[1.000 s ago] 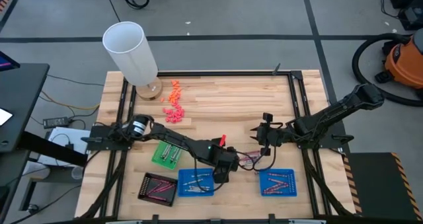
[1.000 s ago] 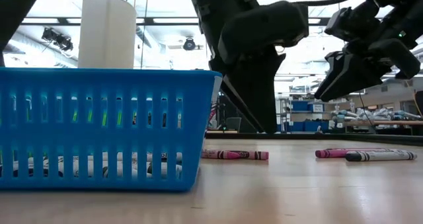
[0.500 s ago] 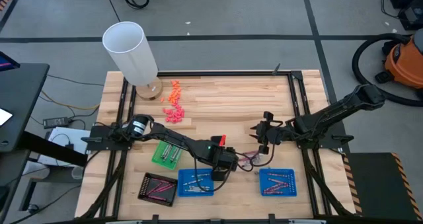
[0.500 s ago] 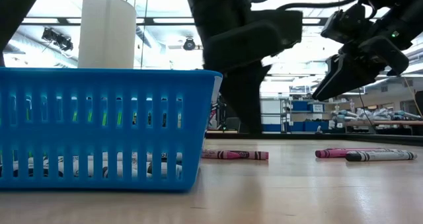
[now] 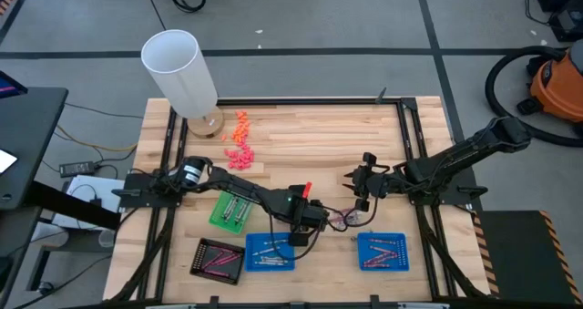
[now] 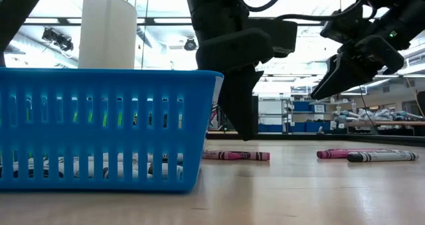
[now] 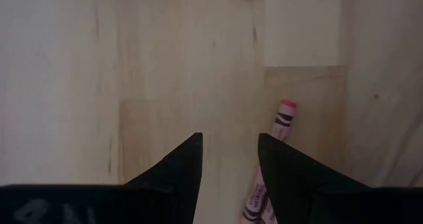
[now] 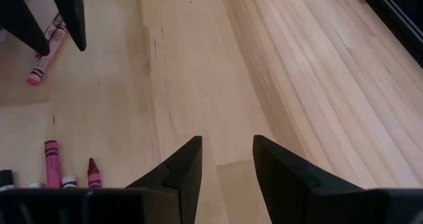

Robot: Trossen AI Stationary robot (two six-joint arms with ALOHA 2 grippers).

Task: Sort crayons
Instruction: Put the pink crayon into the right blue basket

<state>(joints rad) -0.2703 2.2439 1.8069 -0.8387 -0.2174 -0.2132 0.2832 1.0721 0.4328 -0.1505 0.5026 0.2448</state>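
Now my left gripper [image 7: 228,158] is low over the table with fingers parted and empty, a pink crayon [image 7: 268,164] lying beside it; my right gripper [image 8: 225,161] is hovering nearby, unclenched, holding nothing.

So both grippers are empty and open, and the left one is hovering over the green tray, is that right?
Not quite. Both are empty and open, but the left gripper hangs over bare table beside a pink crayon, by the blue tray; the green tray lies further back. The high view shows it. The right gripper waits mid-table.
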